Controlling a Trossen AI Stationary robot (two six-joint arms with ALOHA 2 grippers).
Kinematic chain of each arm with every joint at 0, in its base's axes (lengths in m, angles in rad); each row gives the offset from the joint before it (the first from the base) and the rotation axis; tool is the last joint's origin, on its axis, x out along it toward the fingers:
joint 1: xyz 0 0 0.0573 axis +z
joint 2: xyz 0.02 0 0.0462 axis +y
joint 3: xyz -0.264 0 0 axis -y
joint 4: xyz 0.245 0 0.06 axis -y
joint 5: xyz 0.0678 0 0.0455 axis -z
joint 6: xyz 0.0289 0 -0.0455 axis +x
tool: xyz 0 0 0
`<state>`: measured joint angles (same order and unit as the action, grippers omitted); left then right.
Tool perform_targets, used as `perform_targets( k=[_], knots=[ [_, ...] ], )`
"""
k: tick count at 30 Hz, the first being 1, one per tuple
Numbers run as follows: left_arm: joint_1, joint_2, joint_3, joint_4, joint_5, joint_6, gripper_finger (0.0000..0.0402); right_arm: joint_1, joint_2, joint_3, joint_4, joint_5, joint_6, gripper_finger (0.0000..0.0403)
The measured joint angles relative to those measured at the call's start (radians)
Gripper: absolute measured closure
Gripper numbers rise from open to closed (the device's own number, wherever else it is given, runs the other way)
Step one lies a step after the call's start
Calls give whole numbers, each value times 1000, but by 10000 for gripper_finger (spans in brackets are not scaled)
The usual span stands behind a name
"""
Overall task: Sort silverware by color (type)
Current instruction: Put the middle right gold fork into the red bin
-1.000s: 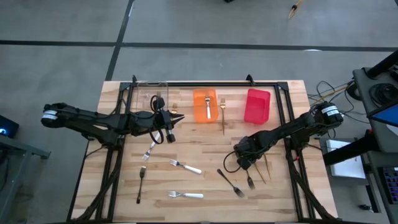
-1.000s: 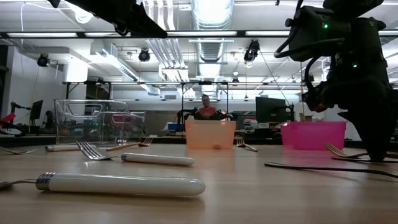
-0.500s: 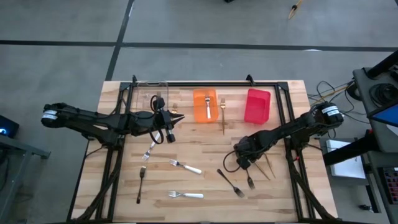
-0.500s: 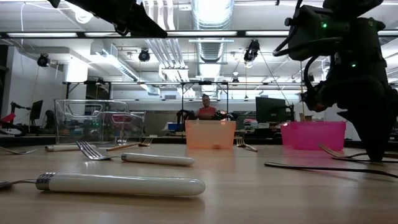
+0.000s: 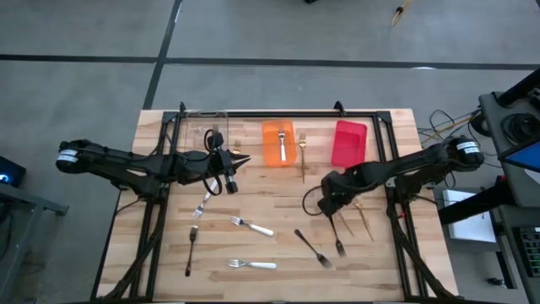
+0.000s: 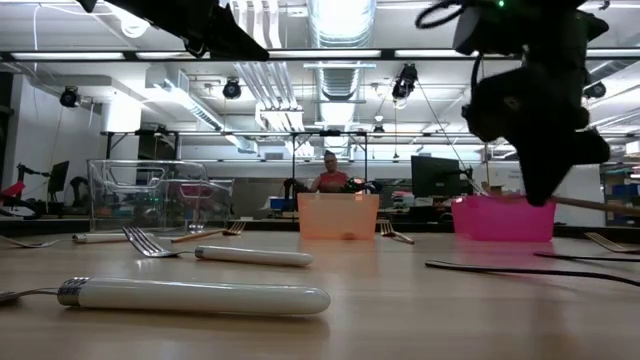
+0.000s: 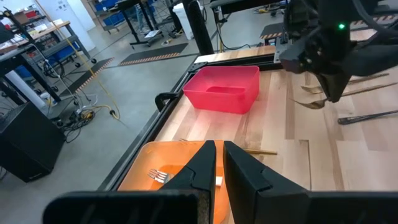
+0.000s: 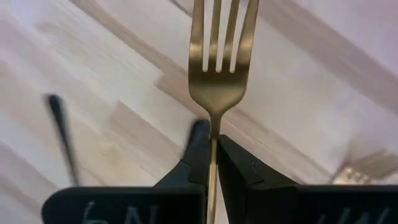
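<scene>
My right gripper [image 5: 332, 205] hangs above the right half of the table, shut on a gold fork [image 8: 217, 68]. The fork's handle [image 6: 592, 203] sticks out sideways from the gripper [image 6: 540, 195] in the low view. My left gripper [image 5: 229, 171] waits shut and empty in the air near the clear bin [image 5: 207, 127]. Other forks lie flat on the wood: another gold one [image 5: 366, 225], dark ones [image 5: 338, 241] [image 5: 314, 247] [image 5: 191, 250], and white-handled ones [image 5: 253, 226] [image 5: 253, 264]. My right gripper pinches the gold fork between its two fingers at the slim neck just behind the tines [image 8: 213, 134]. The fingers come steeply from above and lie across the fork. The fork hangs about level, lifted clear of the table.
The orange bin [image 5: 278, 142] holds a white-handled fork, and a gold fork [image 5: 301, 157] lies beside it. The red bin [image 5: 348, 143] stands at the far right. A black frame [image 5: 278, 113] runs along the table's edges. Bare wood lies mid-table between the arms.
My right gripper has risen and drawn toward the table's far edge, tipping more steeply down. The gold fork, which lay on the wood beside it, now hangs lifted clear in its fingers.
</scene>
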<state>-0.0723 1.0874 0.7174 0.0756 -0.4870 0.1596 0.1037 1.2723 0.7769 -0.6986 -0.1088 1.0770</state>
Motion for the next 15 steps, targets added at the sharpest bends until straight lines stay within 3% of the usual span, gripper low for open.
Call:
perform_targets(
  k=[9, 15],
  knots=[
    [0, 0, 0, -1, 0, 0, 388, -108, -65, 18, 89, -13, -80, 391],
    [0, 0, 0, -1, 0, 7, 388, -166, -54, 145, 72, -23, -180, 391]
  ],
)
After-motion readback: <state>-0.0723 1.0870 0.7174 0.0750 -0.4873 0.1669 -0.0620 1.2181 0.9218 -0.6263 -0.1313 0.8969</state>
